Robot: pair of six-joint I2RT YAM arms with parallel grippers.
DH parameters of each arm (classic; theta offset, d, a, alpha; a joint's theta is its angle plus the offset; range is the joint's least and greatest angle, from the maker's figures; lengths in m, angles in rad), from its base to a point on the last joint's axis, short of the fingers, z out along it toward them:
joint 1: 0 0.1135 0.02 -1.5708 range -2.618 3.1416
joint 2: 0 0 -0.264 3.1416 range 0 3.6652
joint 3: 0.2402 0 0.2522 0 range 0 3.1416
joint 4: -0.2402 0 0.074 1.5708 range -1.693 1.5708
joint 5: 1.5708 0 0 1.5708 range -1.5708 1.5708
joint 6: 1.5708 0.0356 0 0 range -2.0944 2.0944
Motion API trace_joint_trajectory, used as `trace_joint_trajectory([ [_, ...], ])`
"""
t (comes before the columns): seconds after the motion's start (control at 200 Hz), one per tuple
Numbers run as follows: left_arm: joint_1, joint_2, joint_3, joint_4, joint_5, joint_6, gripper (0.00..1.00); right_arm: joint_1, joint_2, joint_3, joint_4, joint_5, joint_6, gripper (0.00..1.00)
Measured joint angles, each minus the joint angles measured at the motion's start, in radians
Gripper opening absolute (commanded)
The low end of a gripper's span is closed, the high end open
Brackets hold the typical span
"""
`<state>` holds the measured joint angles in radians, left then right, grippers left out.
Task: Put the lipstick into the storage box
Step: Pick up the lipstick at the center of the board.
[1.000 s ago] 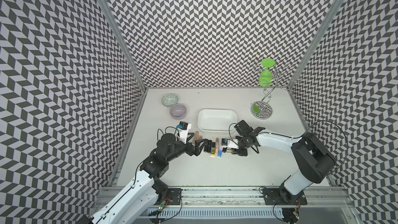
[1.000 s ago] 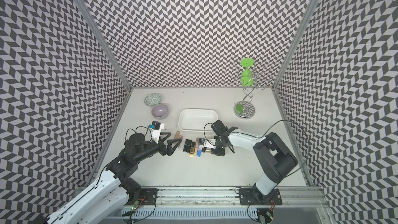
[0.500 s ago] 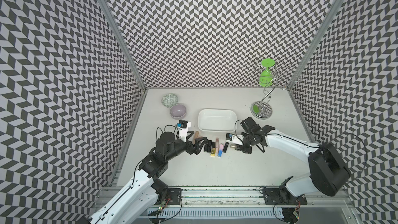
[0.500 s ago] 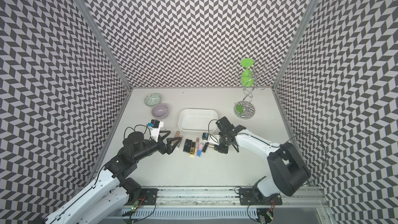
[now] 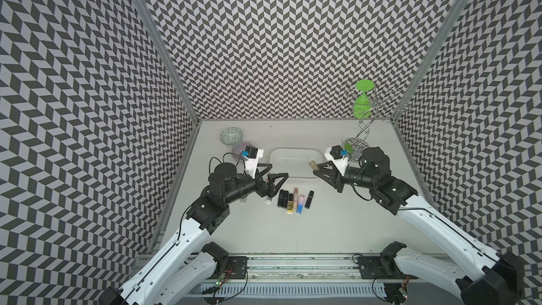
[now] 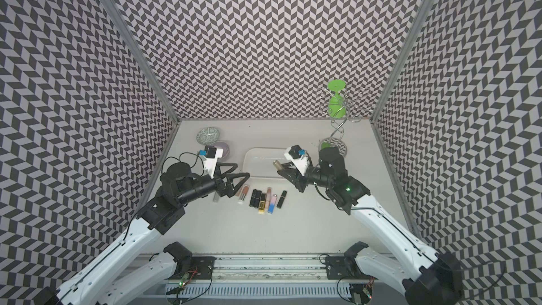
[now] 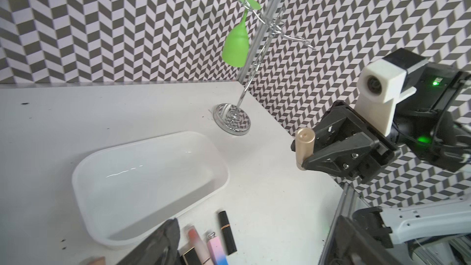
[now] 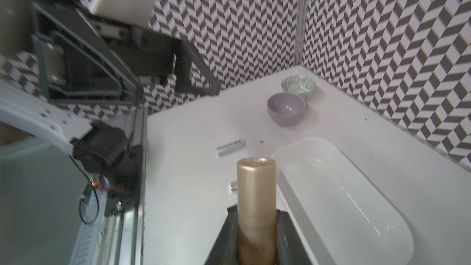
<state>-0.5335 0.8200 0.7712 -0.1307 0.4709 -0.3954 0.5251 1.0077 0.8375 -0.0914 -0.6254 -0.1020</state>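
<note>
near box (image 5: 290, 168) right end: gold lipstick (image 5: 314, 166), clamped in my right jaws; left jaws wide, empty. advice: centre over box, lower, then release.

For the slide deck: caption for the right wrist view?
Right gripper holds a gold lipstick near the empty white storage box.

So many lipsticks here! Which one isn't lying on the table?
The gold lipstick: the right gripper holds it in the air beside the storage box, while the other lipsticks in view lie on the table.
</note>
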Motion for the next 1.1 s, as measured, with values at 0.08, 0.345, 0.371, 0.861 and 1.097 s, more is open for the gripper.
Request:
trace_joint_trajectory([
  [0.08, 0.004, 0.034, 0.045, 0.028, 0.063, -0.021, 0.99, -0.005, -0.038, -0.017, 0.087, -0.034, 0.106, 0.16],
  [0.345, 0.005, 0.163, 0.119, 0.184, 0.264, -0.078, 0.99, -0.005, 0.005, 0.026, 0.207, -0.131, 0.397, 0.17],
  [0.371, 0.005, 0.175, 0.126, 0.19, 0.277, -0.08, 0.99, -0.005, 0.018, 0.032, 0.216, -0.14, 0.426, 0.16],
  [0.861, 0.006, 0.325, 0.197, 0.326, 0.417, -0.138, 0.84, -0.005, 0.174, 0.086, 0.376, -0.324, 0.671, 0.16],
  [1.097, 0.007, 0.385, 0.197, 0.387, 0.457, -0.193, 0.73, -0.002, 0.192, 0.093, 0.407, -0.346, 0.687, 0.16],
])
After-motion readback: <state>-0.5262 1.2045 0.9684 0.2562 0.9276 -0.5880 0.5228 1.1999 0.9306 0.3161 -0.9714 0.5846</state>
